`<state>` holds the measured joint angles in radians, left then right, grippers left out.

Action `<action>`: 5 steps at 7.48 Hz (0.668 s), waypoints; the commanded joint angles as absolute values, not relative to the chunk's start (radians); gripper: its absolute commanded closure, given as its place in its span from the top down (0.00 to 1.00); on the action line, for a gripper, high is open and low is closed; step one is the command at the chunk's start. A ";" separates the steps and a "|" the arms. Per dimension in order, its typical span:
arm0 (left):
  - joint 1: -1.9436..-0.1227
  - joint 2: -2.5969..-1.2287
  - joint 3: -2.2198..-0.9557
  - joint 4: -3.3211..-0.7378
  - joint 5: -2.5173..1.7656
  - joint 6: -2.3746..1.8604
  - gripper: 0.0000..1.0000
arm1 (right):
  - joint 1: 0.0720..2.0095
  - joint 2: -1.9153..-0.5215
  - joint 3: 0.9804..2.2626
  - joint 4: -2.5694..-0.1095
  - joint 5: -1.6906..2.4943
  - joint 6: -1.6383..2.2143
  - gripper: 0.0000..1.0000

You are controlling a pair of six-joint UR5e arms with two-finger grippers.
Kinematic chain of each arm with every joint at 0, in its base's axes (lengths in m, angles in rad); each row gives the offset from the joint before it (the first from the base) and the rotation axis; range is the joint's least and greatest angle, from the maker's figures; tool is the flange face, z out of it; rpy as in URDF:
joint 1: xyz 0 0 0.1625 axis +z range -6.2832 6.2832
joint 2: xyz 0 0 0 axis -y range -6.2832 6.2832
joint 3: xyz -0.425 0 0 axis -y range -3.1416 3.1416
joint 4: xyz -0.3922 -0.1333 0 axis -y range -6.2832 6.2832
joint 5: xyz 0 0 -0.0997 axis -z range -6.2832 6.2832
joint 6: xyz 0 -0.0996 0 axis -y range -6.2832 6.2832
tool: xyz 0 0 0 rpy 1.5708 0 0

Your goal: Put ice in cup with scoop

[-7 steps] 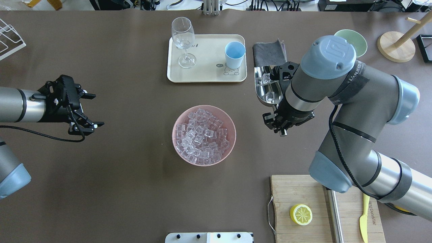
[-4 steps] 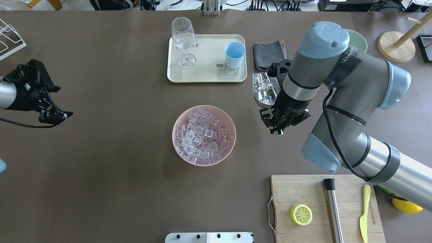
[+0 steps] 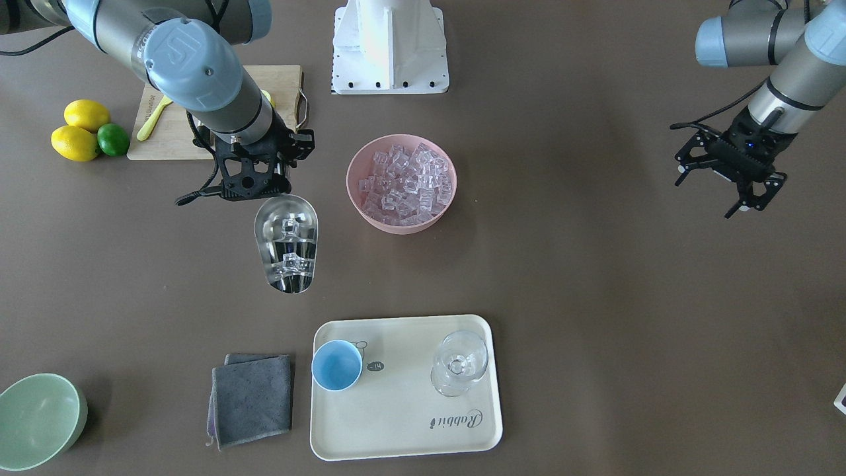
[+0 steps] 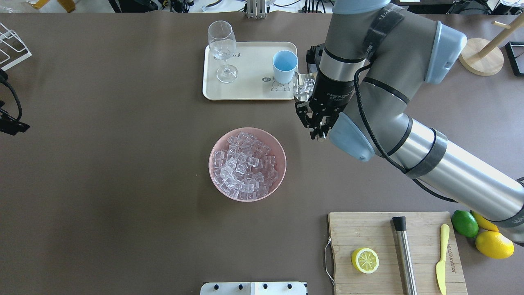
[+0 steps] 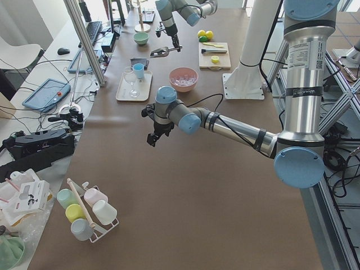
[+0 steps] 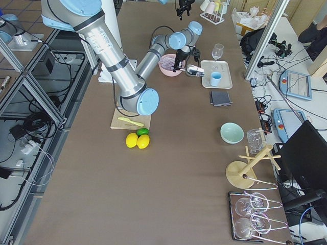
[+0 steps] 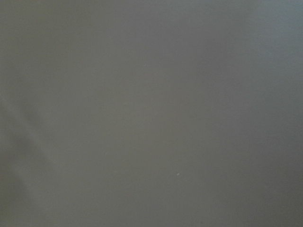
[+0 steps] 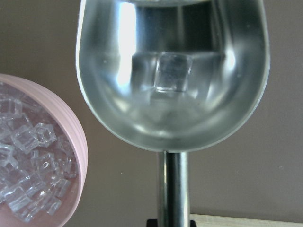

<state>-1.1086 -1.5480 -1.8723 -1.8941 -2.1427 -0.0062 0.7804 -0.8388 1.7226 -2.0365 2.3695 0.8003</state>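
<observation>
My right gripper (image 3: 258, 185) (image 4: 318, 128) is shut on the thin handle of the steel scoop (image 3: 286, 244) (image 4: 303, 87) (image 8: 173, 80). The scoop hangs level above the table and carries a few clear cubes of ice (image 3: 289, 246) (image 8: 173, 72). Its trough sits by the near right corner of the cream tray (image 4: 249, 92), just right of the light-blue cup (image 4: 285, 65) (image 3: 336, 365), which stands upright on that tray. More ice (image 4: 245, 164) fills the pink bowl (image 3: 370, 218) at mid-table. My left gripper (image 3: 714, 188) hovers open with nothing in it, far off to the left.
A stemmed glass (image 4: 222, 45) shares the tray. A grey cloth (image 3: 252, 398) and a pale-green bowl (image 3: 36, 420) lie beyond the scoop. The cutting board (image 4: 348, 229) holds a lemon half, a steel cylinder and a yellow knife. Lemons and a lime (image 4: 464, 223) lie beside it.
My right arm has carried the scoop away from me and leftward, up to the tray's corner beside the cup. The left arm has pulled back farther to the left.
</observation>
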 commanded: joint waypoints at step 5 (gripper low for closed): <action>-1.360 -1.456 -1.864 -1.692 -2.235 -0.006 0.99 | 0.870 -0.580 1.309 -2.051 2.580 0.764 0.00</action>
<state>-1.3183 -1.4649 -1.8735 -1.7430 -2.1730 -0.0061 0.8658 -0.6252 1.3919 -2.0500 2.5254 0.7649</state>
